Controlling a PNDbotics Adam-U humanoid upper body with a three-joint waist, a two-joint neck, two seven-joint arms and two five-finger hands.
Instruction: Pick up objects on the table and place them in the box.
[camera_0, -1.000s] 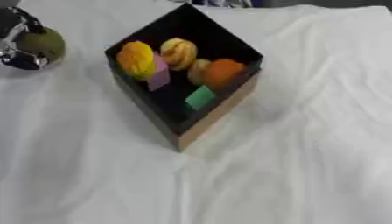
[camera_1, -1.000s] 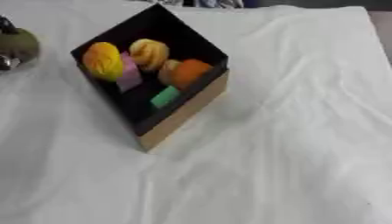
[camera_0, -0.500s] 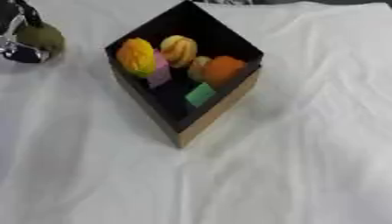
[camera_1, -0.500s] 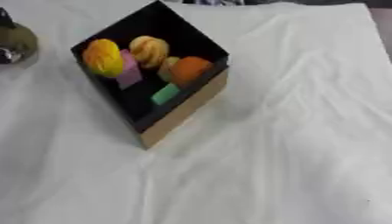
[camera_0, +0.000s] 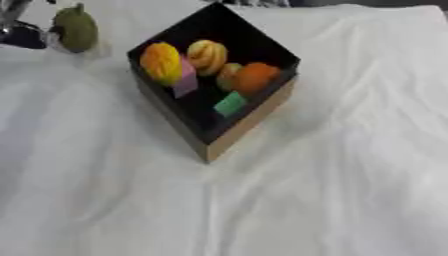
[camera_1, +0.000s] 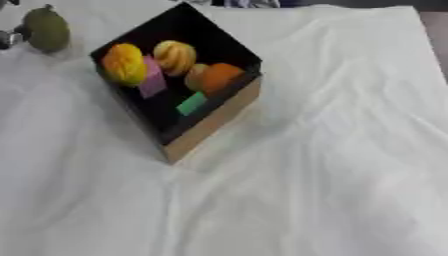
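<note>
The left hand (camera_0: 19, 31) sits at the far-left corner against a green fruit (camera_0: 75, 31), its fingers too hidden to tell; the box (camera_0: 249, 122) holds the rest; next, seemingly, carry it across.

Even, bright light; soft blur throughout; box (camera_0: 249, 122) interior dark; faint cloth (camera_0: 350, 190) shadows.

No readable text anywhere here, honestly. The box (camera_0: 245, 127) has plain black and tan walls with no print I can make out, the white cloth (camera_0: 350, 190) over the counter is blank, and the bits inside the box carry no labels, brands or numbers.
</note>
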